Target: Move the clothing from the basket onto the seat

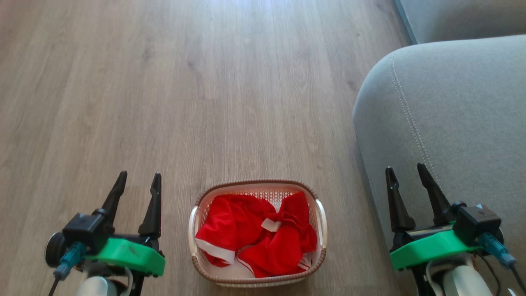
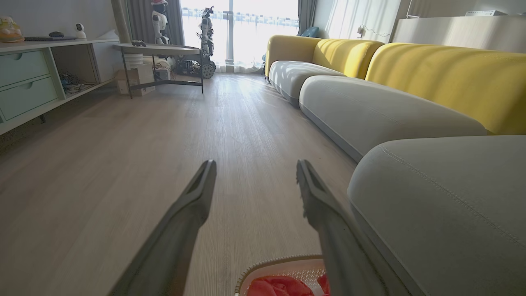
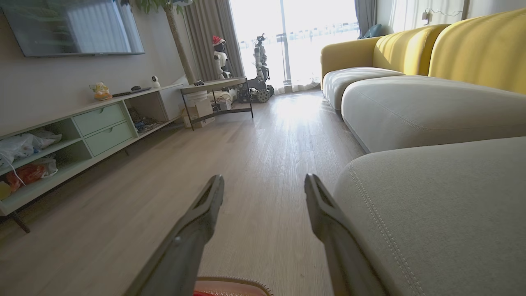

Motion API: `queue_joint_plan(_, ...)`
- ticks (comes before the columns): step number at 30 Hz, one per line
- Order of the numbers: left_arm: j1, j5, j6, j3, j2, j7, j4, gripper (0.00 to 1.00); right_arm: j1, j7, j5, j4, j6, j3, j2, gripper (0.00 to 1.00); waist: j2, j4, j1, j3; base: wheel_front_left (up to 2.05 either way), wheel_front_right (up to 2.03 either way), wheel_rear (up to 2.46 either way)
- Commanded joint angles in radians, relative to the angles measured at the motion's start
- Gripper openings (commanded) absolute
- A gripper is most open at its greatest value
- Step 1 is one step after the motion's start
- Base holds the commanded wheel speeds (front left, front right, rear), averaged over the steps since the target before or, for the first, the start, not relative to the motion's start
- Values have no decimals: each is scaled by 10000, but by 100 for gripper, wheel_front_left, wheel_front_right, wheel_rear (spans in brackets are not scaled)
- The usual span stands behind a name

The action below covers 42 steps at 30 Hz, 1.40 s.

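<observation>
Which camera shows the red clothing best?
The head view: from above, the clothing lies heaped in the basket. The left wrist view catches a red patch at its bottom edge; the right wrist view, barely a trace.

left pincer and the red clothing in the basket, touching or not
Apart. The head view shows the left pincer open over bare floor to the left of the basket, with a strip of floor between its fingers and the clothing.
</observation>
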Motion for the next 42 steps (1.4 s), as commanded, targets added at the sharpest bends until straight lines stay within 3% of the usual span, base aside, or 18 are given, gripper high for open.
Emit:
queue_joint_plan(1,-529,-62,76,315,207,-13,-298,100,-483,-93,42,-364,79,239,-137,100,0,-49,0,68,0,0,0)
queue_joint_plan(26,-2270,-687,-165,181,247,132,288,100,-1348,-93,211,-1022,79,-152,-137,100,0,-502,0,2669,0,0,0)
queue_joint_plan(42,-4212,-916,-464,-476,310,812,1636,100,-2248,-93,256,-1587,79,-291,-137,100,0,-839,0,4635,0,0,0)
